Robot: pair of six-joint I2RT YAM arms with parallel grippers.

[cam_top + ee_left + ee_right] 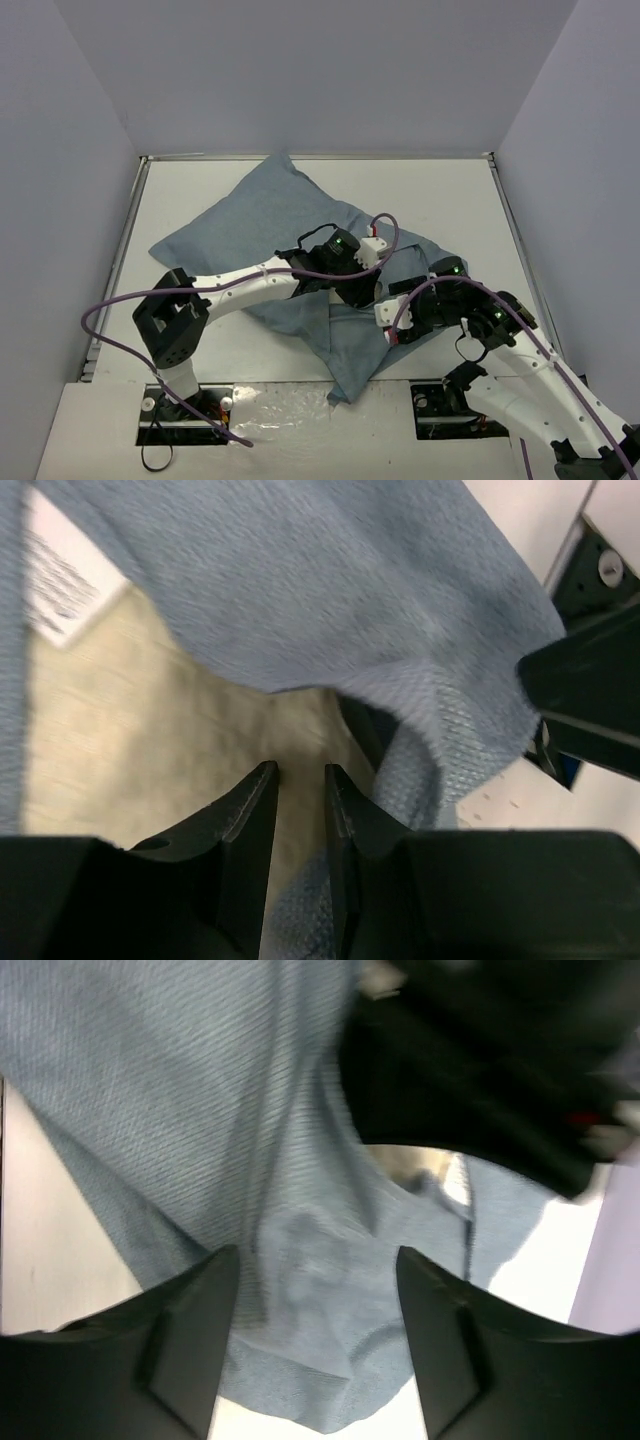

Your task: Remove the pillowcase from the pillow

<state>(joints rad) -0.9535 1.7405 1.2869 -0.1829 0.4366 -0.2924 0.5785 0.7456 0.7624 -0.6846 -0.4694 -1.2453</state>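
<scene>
Left fingers (245, 820) nearly closed at pillowcase (250, 215) mouth, grasp unclear; right fingers (190, 1320) released, spread over it. Pillow (120, 730) mostly inside, on worktop (440, 200). Risk: left pinch catches pillow too, dragging both.

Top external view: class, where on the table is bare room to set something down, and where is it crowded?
Bare: the table at its far-right corner, between pillowcase and rim; the far-left corner likewise. Crowded: the middle, where left gripper and right gripper meet over the cloth.
</scene>
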